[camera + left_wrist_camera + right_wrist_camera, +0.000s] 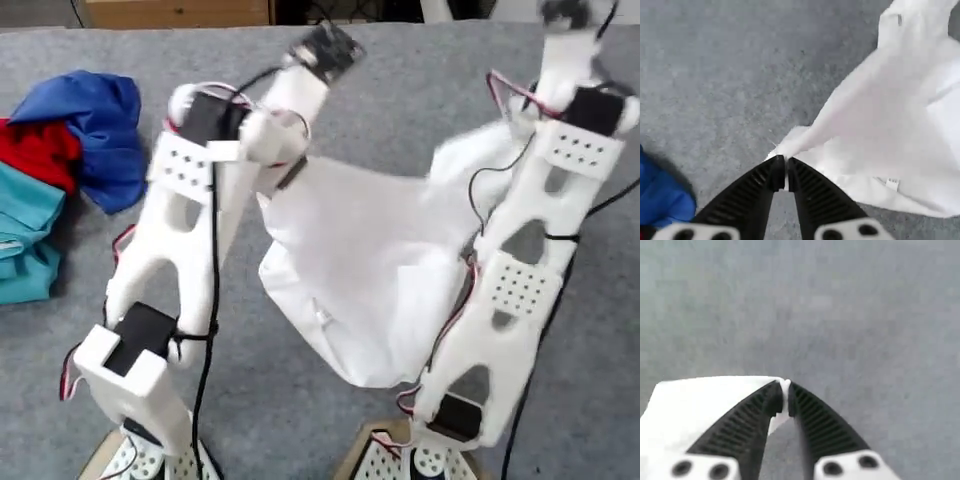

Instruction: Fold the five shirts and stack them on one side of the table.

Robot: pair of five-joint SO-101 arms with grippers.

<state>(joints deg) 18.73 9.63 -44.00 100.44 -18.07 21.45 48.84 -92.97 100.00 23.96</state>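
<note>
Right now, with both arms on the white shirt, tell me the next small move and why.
The left end effector and the right end effector are each shut on an edge of the white shirt, which sags crumpled between them over the table. Probably draw them slightly apart next; the tension should spread the shirt flat enough to fold.
</note>
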